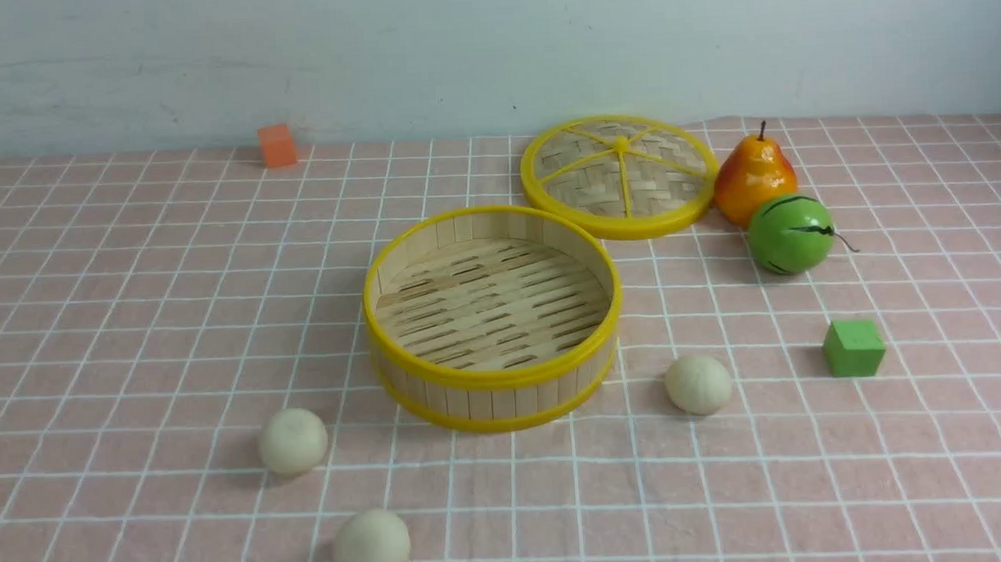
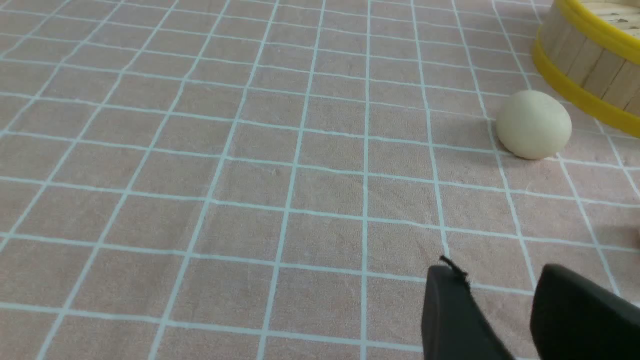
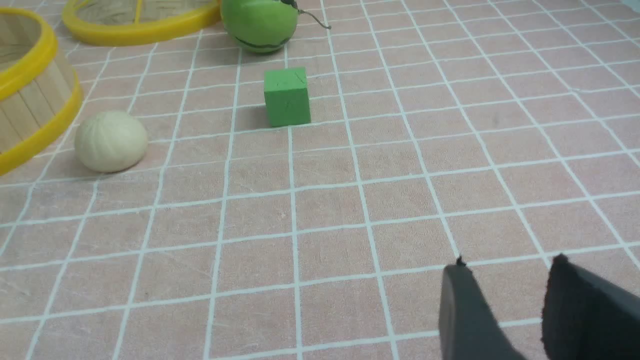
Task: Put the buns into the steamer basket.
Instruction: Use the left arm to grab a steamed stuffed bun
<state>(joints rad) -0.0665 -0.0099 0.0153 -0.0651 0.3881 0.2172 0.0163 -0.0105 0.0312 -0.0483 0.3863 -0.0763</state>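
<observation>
A pale blue-white wall (image 1: pixel 488 50) closes the far side, matt, with faint scuffs and a few small dark specks. Below it the table (image 1: pixel 80 277) runs across the whole front view, covered by a pink cloth (image 1: pixel 902 431) printed with a white grid. The cloth lies mostly flat, with a slight ripple along its far edge at the right. Light is soft and even; short, faint shadows fall leftward.

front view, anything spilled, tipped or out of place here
Nothing looks spilled or damaged. The steamer basket stands upright and empty, its lid lying flat behind it, and all three buns sit whole on the cloth outside it.
</observation>
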